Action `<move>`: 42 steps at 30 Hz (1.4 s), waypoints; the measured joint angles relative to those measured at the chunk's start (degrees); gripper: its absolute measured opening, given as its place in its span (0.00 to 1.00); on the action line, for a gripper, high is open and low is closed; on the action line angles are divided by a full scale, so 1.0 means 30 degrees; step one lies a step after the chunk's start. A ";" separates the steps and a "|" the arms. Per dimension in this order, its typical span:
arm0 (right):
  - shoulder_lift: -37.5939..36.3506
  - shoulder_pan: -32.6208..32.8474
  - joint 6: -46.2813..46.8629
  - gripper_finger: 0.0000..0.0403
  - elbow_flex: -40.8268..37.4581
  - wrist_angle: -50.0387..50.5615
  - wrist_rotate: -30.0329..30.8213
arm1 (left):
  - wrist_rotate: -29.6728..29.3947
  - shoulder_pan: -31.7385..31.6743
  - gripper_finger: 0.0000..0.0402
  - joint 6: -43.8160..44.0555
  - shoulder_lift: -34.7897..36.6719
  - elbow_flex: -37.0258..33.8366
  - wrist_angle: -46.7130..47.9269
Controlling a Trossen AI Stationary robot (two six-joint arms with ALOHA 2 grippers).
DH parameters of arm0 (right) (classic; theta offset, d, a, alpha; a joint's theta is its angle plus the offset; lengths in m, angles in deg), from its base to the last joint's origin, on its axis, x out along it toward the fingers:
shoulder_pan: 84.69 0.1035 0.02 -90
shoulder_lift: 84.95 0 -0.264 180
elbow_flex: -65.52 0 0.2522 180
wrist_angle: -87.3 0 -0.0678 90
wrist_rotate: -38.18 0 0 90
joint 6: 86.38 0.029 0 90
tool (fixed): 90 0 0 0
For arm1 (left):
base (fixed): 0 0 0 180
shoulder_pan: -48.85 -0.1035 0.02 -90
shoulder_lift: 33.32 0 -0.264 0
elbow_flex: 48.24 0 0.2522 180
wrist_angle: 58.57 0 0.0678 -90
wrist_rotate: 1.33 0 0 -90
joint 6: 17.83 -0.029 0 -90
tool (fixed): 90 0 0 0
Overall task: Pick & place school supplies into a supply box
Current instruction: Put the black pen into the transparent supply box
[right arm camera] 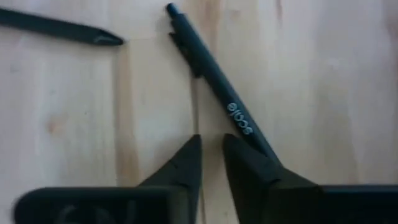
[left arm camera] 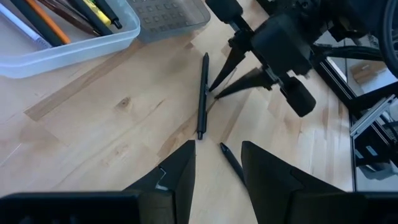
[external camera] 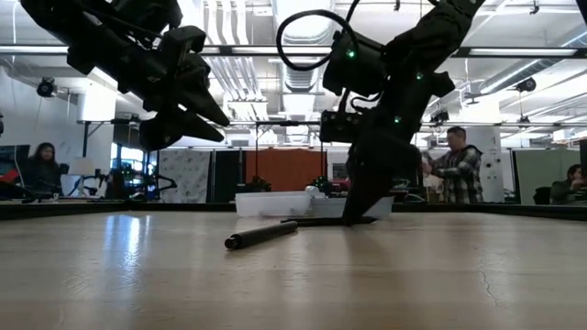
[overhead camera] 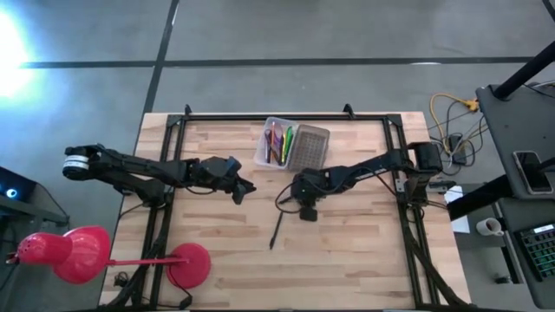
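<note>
A wooden slatted surface (overhead camera: pixel 347 260) carries 1 clear plastic rectangular tray (overhead camera: pixel 263 154) with rounded corners near its far edge. Touching it on the right-arm side lies 1 grey dotted lid (overhead camera: pixel 309 147), so the tray stands uncovered. 1 red desk lamp (overhead camera: pixel 78 254) stands at the surface's near corner on the left arm's side, well apart from the tray. Beyond the surface, 3 people show in the room: a seated person (external camera: pixel 41 170), a person in a plaid shirt (external camera: pixel 454 165) and another at the far right.

Several thin pens and pencils (overhead camera: pixel 279 143) in orange, green, yellow and dark colours lie lengthwise in the tray; their exact number cannot be told. 2 more lie flat on the bare wood near the middle: a black pen with white lettering (right arm camera: pixel 217 87) and a second black pen (left arm camera: pixel 231 163) with a pointed tip, close beside it but apart.

The right end effector (right arm camera: pixel 212 140) is down at the lettered pen, its fingers almost together with a sliver of wood between them; 1 finger covers the pen's end. The left end effector (left arm camera: pixel 217 146) hangs above the surface just beside them, fingers apart, holding nothing.
</note>
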 joint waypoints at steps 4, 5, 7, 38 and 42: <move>-0.0109 -0.0016 0.1961 0.03 0.0147 0.0220 0.0152 | -0.0003 0.0000 0.28 0.0000 0.0000 0.0000 0.0000; -0.0173 0.0038 0.2297 0.03 0.0273 0.0443 0.0193 | 0.0000 0.0000 0.28 0.0000 0.0000 0.0000 0.0000; -0.0278 0.0240 0.2045 0.04 0.0608 0.1208 0.0450 | 0.0000 0.0000 0.28 0.0000 0.0000 0.0000 0.0006; 0.2276 0.0261 -0.5436 0.27 0.3184 0.2296 0.0615 | 0.0049 0.0688 0.28 0.0423 0.0015 -0.0029 0.0054; 0.2252 -0.0011 -0.3690 0.10 0.3184 0.2676 -0.2138 | 0.0045 0.1061 0.28 0.0423 0.0015 -0.0029 0.0051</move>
